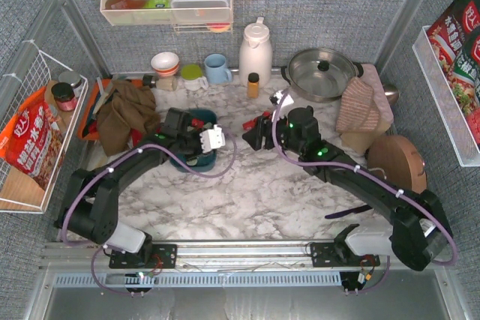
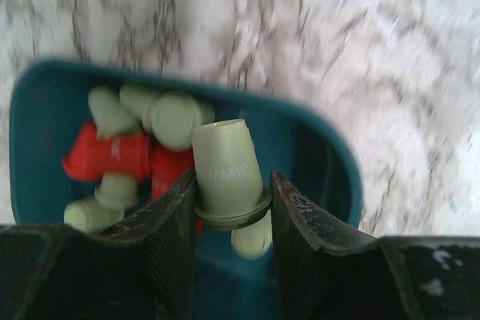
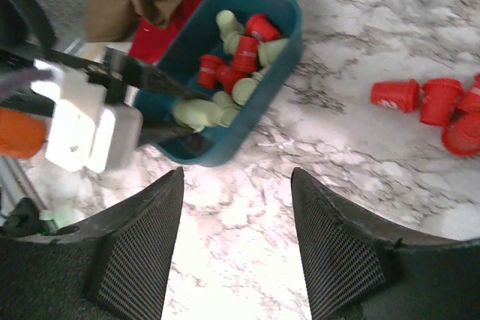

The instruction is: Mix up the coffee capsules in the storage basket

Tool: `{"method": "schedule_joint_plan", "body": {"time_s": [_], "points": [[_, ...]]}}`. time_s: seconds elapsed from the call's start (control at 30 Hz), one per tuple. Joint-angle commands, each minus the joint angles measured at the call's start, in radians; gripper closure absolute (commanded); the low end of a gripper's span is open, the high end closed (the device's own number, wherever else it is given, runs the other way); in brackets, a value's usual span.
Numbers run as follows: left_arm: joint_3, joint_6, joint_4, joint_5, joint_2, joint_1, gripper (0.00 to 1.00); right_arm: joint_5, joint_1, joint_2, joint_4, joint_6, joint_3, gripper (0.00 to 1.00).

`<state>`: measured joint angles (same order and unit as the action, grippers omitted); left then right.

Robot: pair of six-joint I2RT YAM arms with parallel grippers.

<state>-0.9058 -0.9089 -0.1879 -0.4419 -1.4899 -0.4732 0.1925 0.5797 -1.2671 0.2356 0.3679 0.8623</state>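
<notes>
Mixing in hand: left fingers (image 2: 232, 181) pinch 1 green capsule (image 2: 223, 159) just above the storage basket (image 2: 34, 118), other coffee capsules (image 2: 112, 157) lying past the tips. Right fingers (image 3: 236, 176) stand wide, empty; red capsules (image 3: 394, 94) on the table (image 3: 352, 162) just behind them. Next, probably: release it elsewhere in the basket.

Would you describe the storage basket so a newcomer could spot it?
On the marble table, beside the crumpled brown cloth, sits the storage basket. It is the low dark-teal tray under the left end effector, alone in holding red and green capsules.
</notes>
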Motion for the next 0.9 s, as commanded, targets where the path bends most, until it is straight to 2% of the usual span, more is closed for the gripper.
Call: {"method": "schedule_joint_plan", "body": {"time_s": [0.0,0.13,0.4,0.57,0.83,0.87], "points": [[-0.033,-0.072,-0.21,0.049,0.03,0.092,0.73,-0.091,0.0,-0.017,-0.097,-0.037,0.02,0.37],[0.004,-0.098,-0.206,0.082,0.08,0.167,0.67,-0.088,0.0,-0.04,-0.101,-0.034,0.023,0.37],[0.048,-0.128,-0.194,0.145,0.09,0.187,0.57,-0.095,-0.001,-0.083,-0.118,-0.043,0.059,0.36],[0.082,-0.108,-0.116,0.181,0.133,0.194,0.33,-0.121,-0.003,-0.15,-0.169,-0.049,0.107,0.33],[0.113,-0.095,-0.03,0.114,0.208,0.194,0.14,-0.281,-0.029,-0.394,-0.233,-0.034,0.262,0.3],[0.119,-0.092,-0.012,0.099,0.217,0.194,0.04,-0.295,-0.032,-0.437,-0.247,-0.049,0.3,0.3]]}}
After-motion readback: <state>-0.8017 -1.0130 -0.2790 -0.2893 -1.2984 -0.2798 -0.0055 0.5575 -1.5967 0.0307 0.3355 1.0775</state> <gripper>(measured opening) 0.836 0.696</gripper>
